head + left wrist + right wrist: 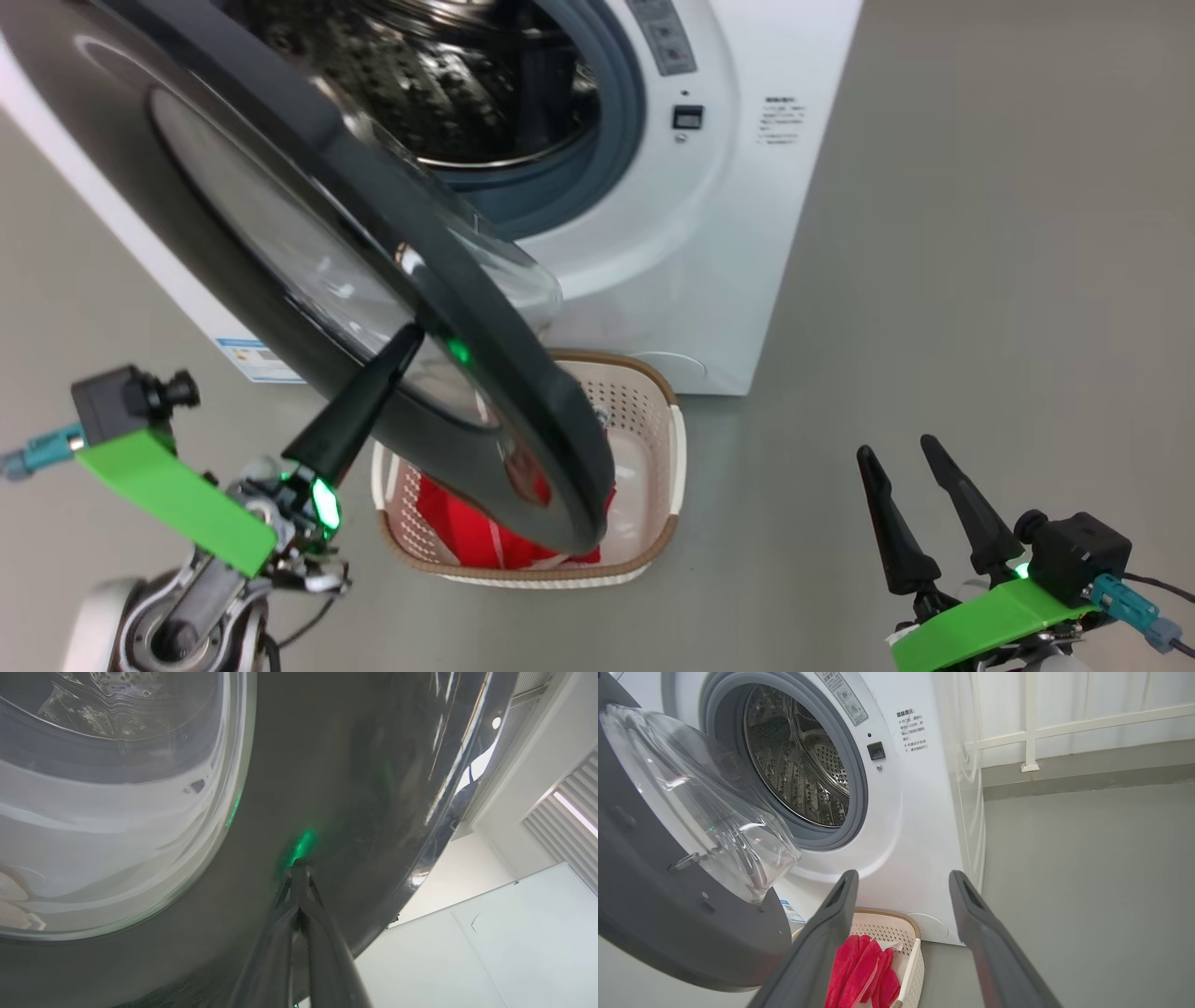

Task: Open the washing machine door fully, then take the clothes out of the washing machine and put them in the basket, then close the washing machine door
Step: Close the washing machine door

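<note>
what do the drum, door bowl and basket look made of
Drum: likely stainless steel, shiny and perforated.
Door bowl: clear, glossy, glass or plastic, cannot tell which.
Basket: cream plastic by its look, moulded holes, brown woven-look rim.

Even, bright light throughout; a green glint reflects on the washing machine door (pixel 280 788), perhaps slightly blurred close up.

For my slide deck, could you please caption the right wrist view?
Right gripper open before the washing machine, door ajar, red clothes in the basket.
</note>
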